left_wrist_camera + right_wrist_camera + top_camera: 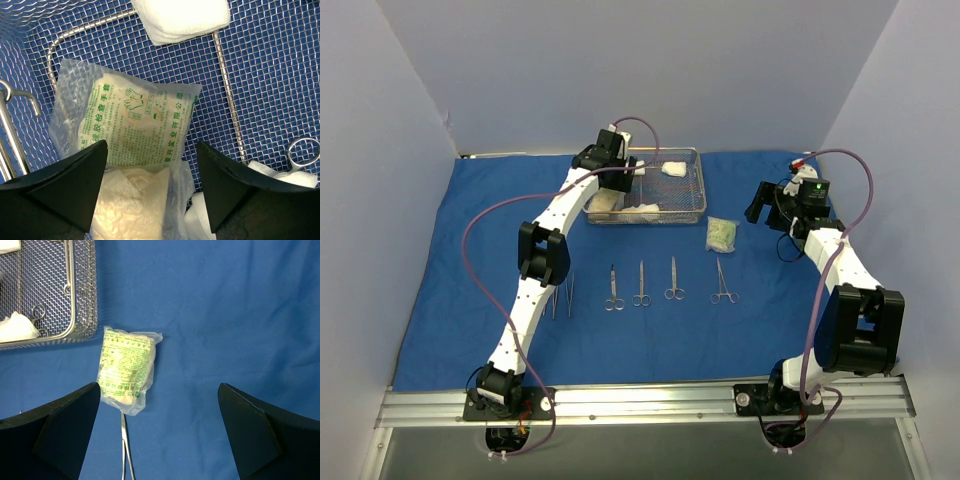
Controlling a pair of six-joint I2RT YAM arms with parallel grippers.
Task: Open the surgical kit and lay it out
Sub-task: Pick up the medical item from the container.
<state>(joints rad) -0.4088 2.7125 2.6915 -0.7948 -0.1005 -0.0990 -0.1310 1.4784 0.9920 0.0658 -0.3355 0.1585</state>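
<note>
Surgical kit packet (131,116) lies in mesh tray (280,75) between open, empty jaws of left gripper (151,150): close squarely on film, clear of wire; right gripper (159,390) open, empty.

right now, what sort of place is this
Probably a robot test booth, not an operating room: plain walls box it in, two arms are bolted to a rail, and instruments lie in a row on a drape.
</note>
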